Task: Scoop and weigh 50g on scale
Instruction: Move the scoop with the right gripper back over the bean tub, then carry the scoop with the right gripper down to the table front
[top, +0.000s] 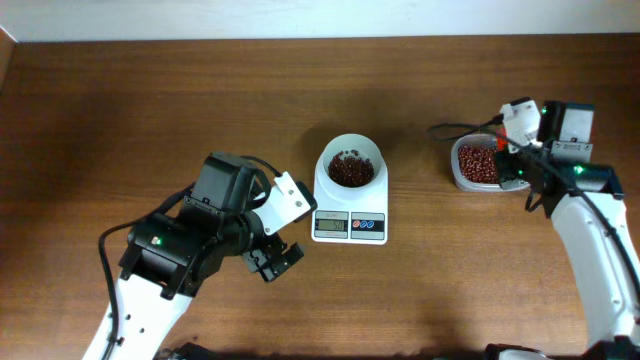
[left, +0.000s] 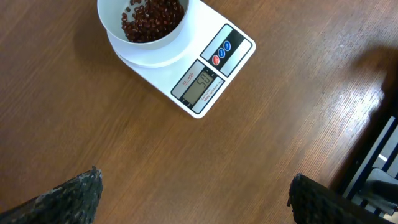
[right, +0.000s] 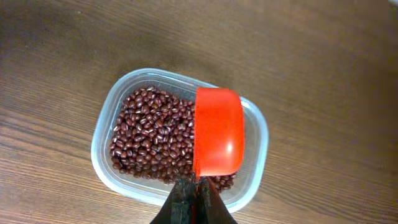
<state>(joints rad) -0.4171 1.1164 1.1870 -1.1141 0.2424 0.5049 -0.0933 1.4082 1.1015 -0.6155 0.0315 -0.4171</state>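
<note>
We found the scale at the middle of the table, with its white bowl seated on the platform. A heap of dark red-brown beans lay in the bowl. The display was lit, but we could not read its digits with confidence.

The left gripper hung over bare wood just in front and to the left of the scale. Its jaws were spread wide, with nothing between the fingers.

The right gripper was pinched tight on the near end of a red scoop. The scoop sat over the right part of a clear tub, well to the right of the scale. Its hollow showed only red. More beans filled the tub beside and beneath it.
</note>
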